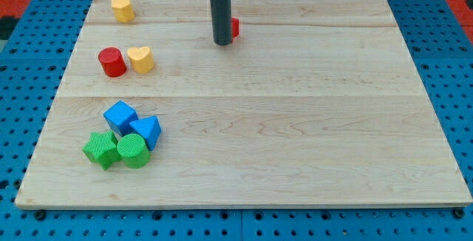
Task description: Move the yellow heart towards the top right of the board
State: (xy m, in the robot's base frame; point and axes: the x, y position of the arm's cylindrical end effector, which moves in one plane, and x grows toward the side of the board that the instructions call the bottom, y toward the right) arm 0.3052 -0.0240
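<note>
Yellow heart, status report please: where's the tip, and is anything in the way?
My tip up top, well right of yellow heart, no contact. Heart touching red cylinder on its left. Red block half hidden behind rod, near the route.

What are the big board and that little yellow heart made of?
The pale rectangular board looks like unvarnished or lightly finished wood: grain streaks and seams between planks show. The small yellow heart block, beside the red cylinder block, has flat, even colour and a slight sheen, so painted wood or plastic; the view cannot settle which.
</note>
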